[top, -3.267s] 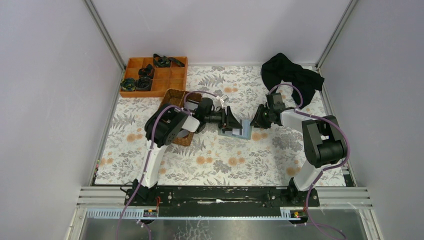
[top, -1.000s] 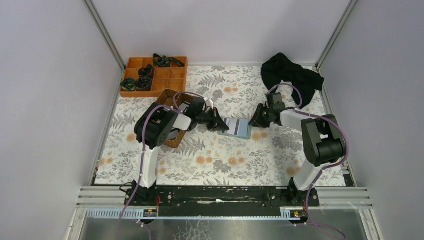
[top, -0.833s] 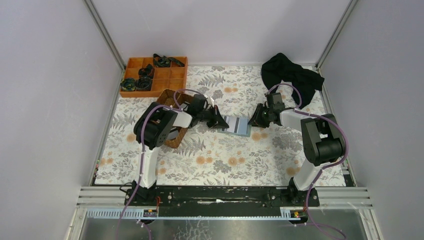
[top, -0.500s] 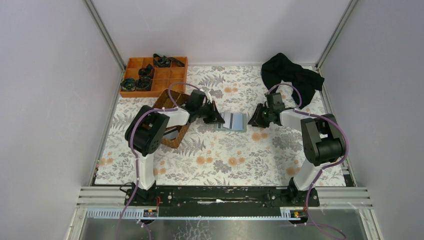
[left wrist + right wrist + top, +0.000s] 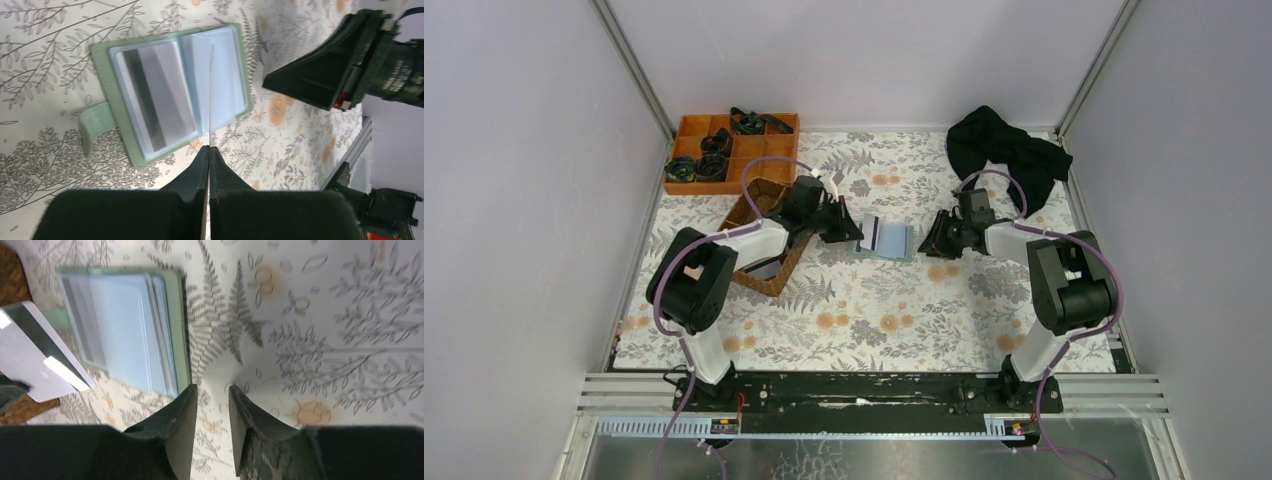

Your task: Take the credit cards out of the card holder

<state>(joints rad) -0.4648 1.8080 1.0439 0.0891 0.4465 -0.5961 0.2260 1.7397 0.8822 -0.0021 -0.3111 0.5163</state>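
The card holder (image 5: 887, 239) lies open on the floral table, grey-green outside and light blue inside. A grey credit card with a dark stripe (image 5: 157, 100) sits in its left page. My left gripper (image 5: 209, 148) is shut on another credit card (image 5: 211, 95), seen edge-on there. The right wrist view shows that card's whitish face and dark stripe (image 5: 37, 357), clear of the holder (image 5: 125, 330). In the top view the left gripper (image 5: 849, 228) is just left of the holder. My right gripper (image 5: 213, 388) stands partly open and empty by the holder's right edge.
A brown wicker basket (image 5: 769, 238) sits right behind the left gripper. An orange divided tray (image 5: 729, 150) with dark items is at the back left. A black cloth (image 5: 1004, 150) lies at the back right. Grey walls enclose the table.
The left gripper has drawn back to the left and away, toward the basket, with the card in it. The open holder slid slightly left. The right gripper stayed put.
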